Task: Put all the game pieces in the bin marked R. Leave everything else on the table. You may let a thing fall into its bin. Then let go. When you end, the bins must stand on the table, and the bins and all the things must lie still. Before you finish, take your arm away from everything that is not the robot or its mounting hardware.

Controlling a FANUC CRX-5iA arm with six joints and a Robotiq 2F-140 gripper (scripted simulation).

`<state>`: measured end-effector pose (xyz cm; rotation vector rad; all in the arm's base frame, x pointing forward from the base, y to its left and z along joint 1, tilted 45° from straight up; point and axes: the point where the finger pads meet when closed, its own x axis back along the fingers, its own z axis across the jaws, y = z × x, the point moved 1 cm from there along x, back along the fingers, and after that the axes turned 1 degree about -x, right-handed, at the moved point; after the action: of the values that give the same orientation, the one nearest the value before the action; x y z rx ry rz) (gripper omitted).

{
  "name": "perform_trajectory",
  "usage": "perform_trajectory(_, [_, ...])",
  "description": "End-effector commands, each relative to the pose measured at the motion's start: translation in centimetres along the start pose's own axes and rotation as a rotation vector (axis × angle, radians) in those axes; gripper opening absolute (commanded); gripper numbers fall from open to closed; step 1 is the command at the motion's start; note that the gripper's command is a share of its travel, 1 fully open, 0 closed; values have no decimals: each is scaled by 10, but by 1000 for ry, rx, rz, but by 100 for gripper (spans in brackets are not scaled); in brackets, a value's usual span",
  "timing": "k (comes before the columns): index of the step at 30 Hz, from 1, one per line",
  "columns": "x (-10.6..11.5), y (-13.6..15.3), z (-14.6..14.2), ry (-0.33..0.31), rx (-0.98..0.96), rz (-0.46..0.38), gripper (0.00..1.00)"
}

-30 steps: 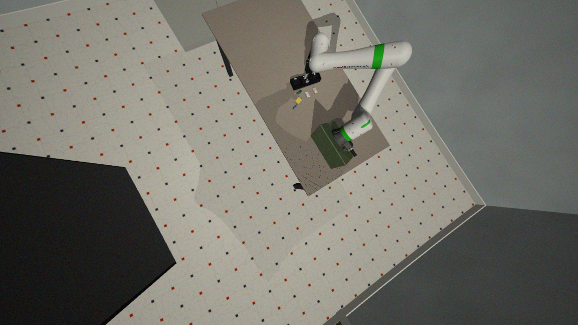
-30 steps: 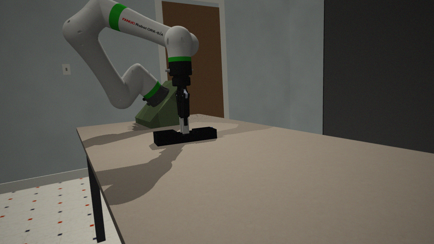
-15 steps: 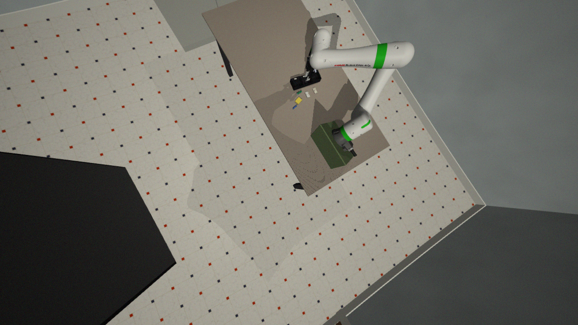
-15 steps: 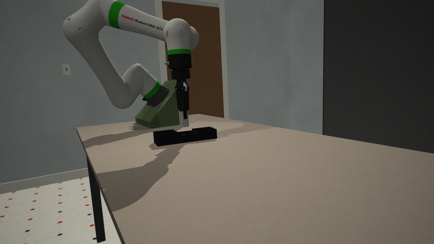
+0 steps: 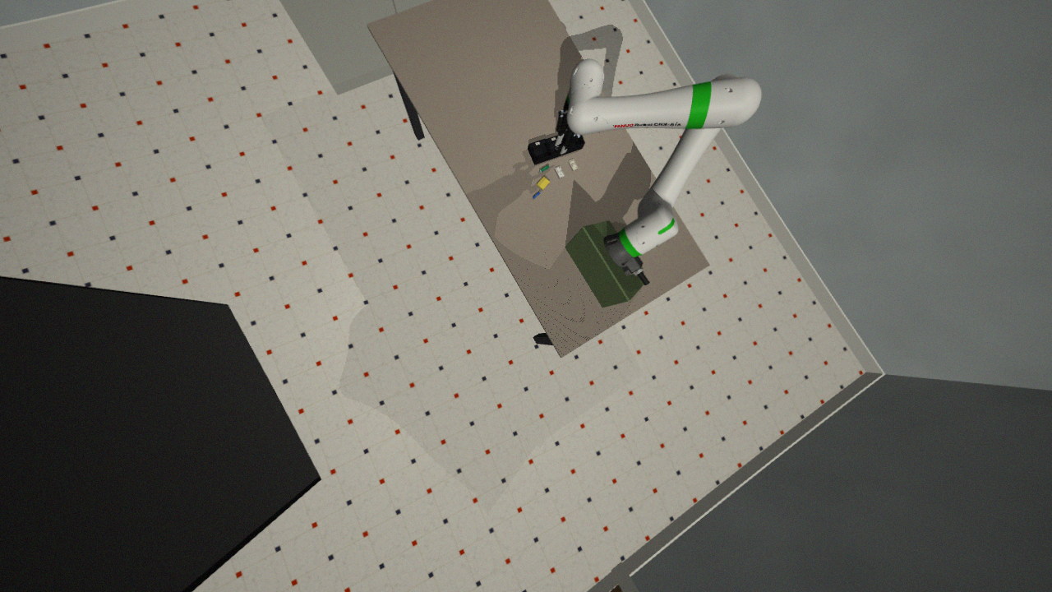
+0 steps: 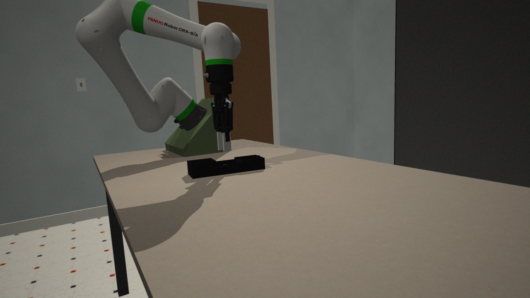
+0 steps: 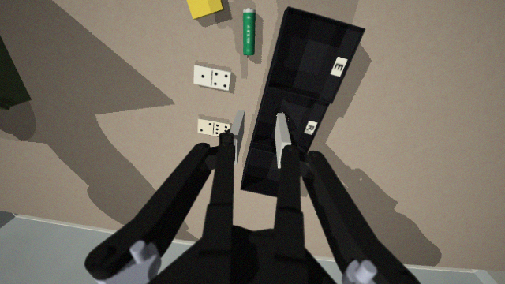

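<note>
Three black bins stand end to end on the table [image 5: 470, 73] [image 6: 333, 222]; they also show in the top view [image 5: 544, 150] and the exterior view [image 6: 207, 169]. In the wrist view the middle one is bin R [image 7: 256, 179] and the farthest one is bin E [image 7: 352, 39]. My gripper [image 7: 259, 122] [image 6: 224, 147] is open and empty, hanging above the left wall of bin R. Two white dominoes [image 7: 212, 77] [image 7: 213, 127] [image 5: 560, 170] lie flat on the table left of the bins. The nearer domino is just beside my left fingertip. I cannot make out what lies inside bin R.
A green battery [image 7: 248, 31] [image 5: 543, 168] and a yellow block [image 7: 204, 7] [image 5: 543, 182] lie beyond the dominoes. A small blue piece [image 5: 537, 195] lies farther out. The green wedge-shaped base [image 5: 596, 265] [image 6: 192, 140] stands at the table's end by the arm.
</note>
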<state>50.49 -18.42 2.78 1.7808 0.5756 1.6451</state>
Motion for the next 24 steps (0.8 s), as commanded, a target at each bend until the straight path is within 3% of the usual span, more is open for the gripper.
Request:
perform_trajectory(1, [2, -11, -23, 4, 157, 4, 25])
perform_trajectory(8, [2, -32, -71, 2, 362, 0, 25])
perform_trajectory(24, [2, -32, -72, 8, 820, -9, 25])
